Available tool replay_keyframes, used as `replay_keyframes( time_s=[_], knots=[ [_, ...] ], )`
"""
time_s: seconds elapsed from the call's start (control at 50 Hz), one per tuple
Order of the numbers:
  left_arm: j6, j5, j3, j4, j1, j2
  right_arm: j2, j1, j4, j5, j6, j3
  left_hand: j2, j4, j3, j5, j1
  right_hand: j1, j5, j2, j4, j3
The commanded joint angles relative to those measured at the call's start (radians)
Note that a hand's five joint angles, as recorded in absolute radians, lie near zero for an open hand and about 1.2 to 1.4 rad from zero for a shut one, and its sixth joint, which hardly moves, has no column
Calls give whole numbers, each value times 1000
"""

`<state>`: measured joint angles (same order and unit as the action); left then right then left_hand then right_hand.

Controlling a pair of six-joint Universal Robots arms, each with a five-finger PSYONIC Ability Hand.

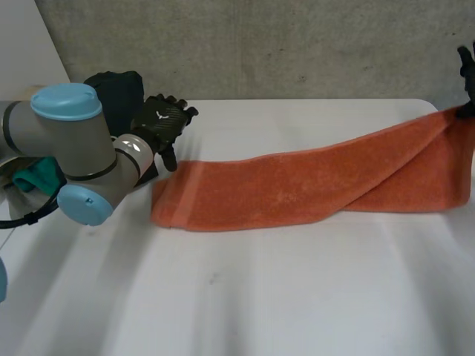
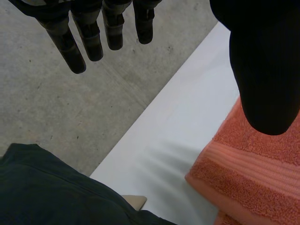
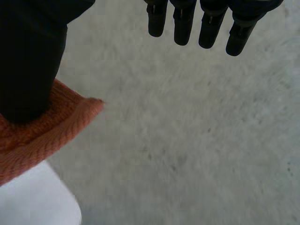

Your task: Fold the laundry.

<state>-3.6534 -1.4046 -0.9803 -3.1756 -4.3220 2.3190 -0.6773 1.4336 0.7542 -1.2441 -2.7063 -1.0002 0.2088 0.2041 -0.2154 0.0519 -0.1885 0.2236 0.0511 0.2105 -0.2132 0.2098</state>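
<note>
An orange towel (image 1: 297, 189) lies stretched across the white table (image 1: 260, 297), folded lengthwise. Its right end rises off the table to my right hand (image 1: 467, 74) at the far right edge. In the right wrist view the fingers (image 3: 206, 23) are straight and a towel corner (image 3: 42, 131) hangs at the thumb (image 3: 28, 56), beyond the table's corner. My left hand (image 1: 162, 122) hovers open just behind the towel's left end. In the left wrist view its fingers (image 2: 89, 42) are straight and its thumb (image 2: 262, 70) is above the towel's striped end (image 2: 253, 178), with no grip showing.
A dark garment (image 1: 119, 93) lies at the table's back left, close to my left hand and also under it in the left wrist view (image 2: 47, 187). A teal cloth (image 1: 41, 178) sits beside the left arm. Grey concrete floor (image 1: 297, 52) lies beyond the far edge.
</note>
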Motion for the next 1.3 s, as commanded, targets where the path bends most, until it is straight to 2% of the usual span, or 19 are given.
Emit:
replay_keyframes(
  time_s=[0.02, 0.12, 0.26, 0.38, 0.52, 0.66, 0.76, 0.9, 0.96, 1.02, 1.12, 1.2, 1.3],
  knots=[
    [15, 6, -55, -4, -2, -59, -53, -8, -136, 29, -150, -28, -34, -30, 41, -52, 14, -49, -51, -36, 39, -35],
    [24, 19, -93, 0, 1, -87, -79, -15, -391, 3, -106, 5, -34, -30, 41, -52, 14, 4, 2, 17, -14, 18],
    [26, 22, -142, 0, 1, -118, -107, -10, -594, 2, 9, 2, -34, -30, 41, -52, 14, 12, 10, 26, -23, 26],
    [29, 22, -170, -4, 2, -136, -117, 5, -762, -21, 45, 11, -34, -30, 41, -52, 14, 16, 13, 29, -26, 29],
    [29, 24, -170, 0, 5, -138, -113, 50, -773, -84, 36, 31, -34, -30, 41, -52, 14, 16, 13, 29, -26, 29],
    [33, 24, -189, 11, 7, -159, 39, 103, -743, -162, 78, 192, -34, -30, 41, -52, 14, 16, 13, 29, -26, 29],
    [41, 27, -212, 13, 1, -188, 151, 111, -802, -228, 199, 323, -34, -30, 41, -52, 14, 16, 13, 29, -26, 29],
    [44, 47, -224, 13, -13, -190, 186, 117, -822, -235, 227, 357, -34, -30, 41, -52, 14, 106, 104, 119, -117, 120],
    [46, 55, -232, 19, -18, -182, 135, 119, -817, -232, 215, 319, -34, -30, 41, -52, 14, 110, 108, 123, -120, 123],
    [47, 56, -251, 36, -18, -181, 27, 107, -799, -224, 175, 227, -34, -30, 41, -52, 14, 13, 11, 26, -23, 27],
    [46, 52, -303, 77, -16, -207, -155, 81, -751, -154, 140, 51, 7, 12, -1, -10, -28, -23, -25, -10, 12, -9],
    [38, 47, -372, 100, -12, -242, -243, 50, -872, -139, 161, -47, 54, 59, -48, 37, -74, 76, 74, 90, -87, 90],
    [30, 47, -451, 91, -7, -271, -271, 19, -1056, -140, 189, -133, 78, 83, -71, 60, -98, 224, 222, 237, -234, 237]
  ],
)
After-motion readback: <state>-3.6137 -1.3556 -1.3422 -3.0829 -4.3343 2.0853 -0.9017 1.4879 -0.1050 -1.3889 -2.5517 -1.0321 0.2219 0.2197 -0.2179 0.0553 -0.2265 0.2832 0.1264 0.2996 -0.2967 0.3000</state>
